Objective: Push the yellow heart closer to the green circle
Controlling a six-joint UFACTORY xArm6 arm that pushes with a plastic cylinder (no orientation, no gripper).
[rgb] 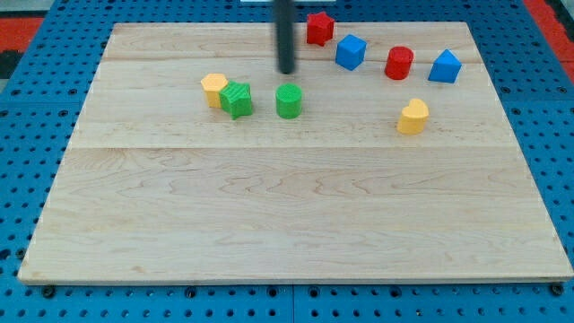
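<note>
Where the dark rod comes down from the view's top edge, my tip (286, 71) ends over the upper middle of the wooden board (296, 233). Being a plain rod, it has nothing to open or close, and it touches no block. Whether it rests on the wood cannot be told from this angle.

Just below the tip, with a small gap between them, stands the green circle (288, 101), an upright cylinder. To its left, near but apart, sits a green block (237, 99) of irregular, star-like outline. A yellow block (213, 89), roughly hexagonal, touches that green block on its left side, slightly nearer the view's top.

Toward the view's right of the tip, four blocks run in a loose line along the board's upper part. First comes a red block (320, 28), closest to the top edge and just right of the rod; its shape is a star. Next is a blue cube (351, 52), then a red cylinder (399, 63), then a blue block (444, 66) with a peaked top, nearest the right edge.

The yellow heart (413, 117) lies below the red cylinder, on the board's right half. It is well apart from the green circle, with bare wood between them, and sits a little lower in the view than the circle.

Around the board, a blue perforated surface (27, 108) shows on all sides.
</note>
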